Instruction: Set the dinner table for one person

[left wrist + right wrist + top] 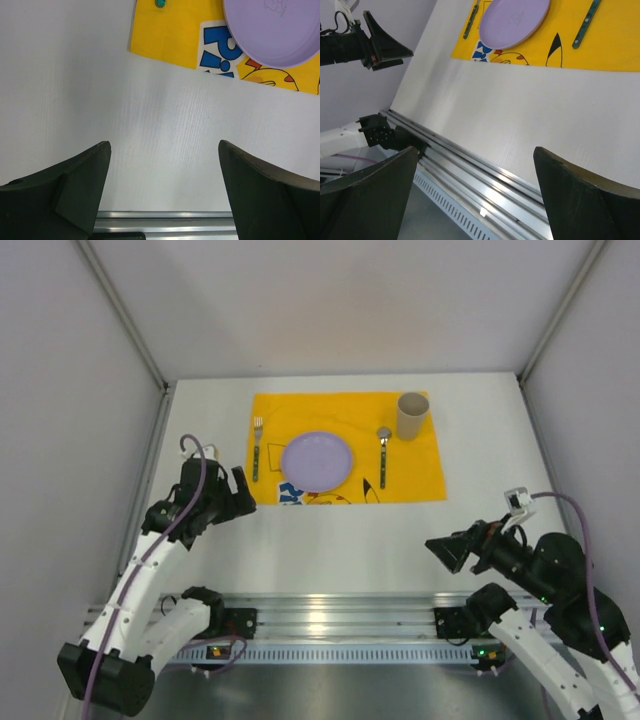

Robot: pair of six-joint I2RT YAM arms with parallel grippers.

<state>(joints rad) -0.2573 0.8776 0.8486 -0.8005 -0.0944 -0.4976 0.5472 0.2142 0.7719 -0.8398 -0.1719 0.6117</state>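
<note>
The setting looks finished, or very nearly so. On the white table (340,540), a yellow placemat (430,478) with a cartoon print lies flat. It is beyond both pincers, ahead and to the right of the left pincer (164,150) and ahead and to the left of the right pincer (476,152).

On the mat sit four items:
- A lilac plate (317,461) is near the middle.
- A fork (257,448) lies just beside the plate, on the side nearer the left pincer.
- A spoon (384,455) lies on the plate's other side, towards the right pincer.
- A beige cup (413,416) stands upright past the spoon's bowl, at the mat's far corner.

Fork and spoon both lie roughly parallel to the mat's short edges, handles pointing back towards the arms.

Both pincers are released and hold nothing. Each wrist view shows its two dark fingers spread wide with only bare table between them. The left pincer hovers near the mat's closest corner, apart from it. The right pincer hangs well apart from the mat, close to the ribbed aluminium rail (340,615) at the near edge.

No knife or napkin shows in any view, and no other tableware is visible off the mat. I judge that plate, cutlery and cup are all placed. If the task asks for nothing more than these pieces, little is left beyond the arms drawing away. Whether a further item is expected cannot be told from here.
</note>
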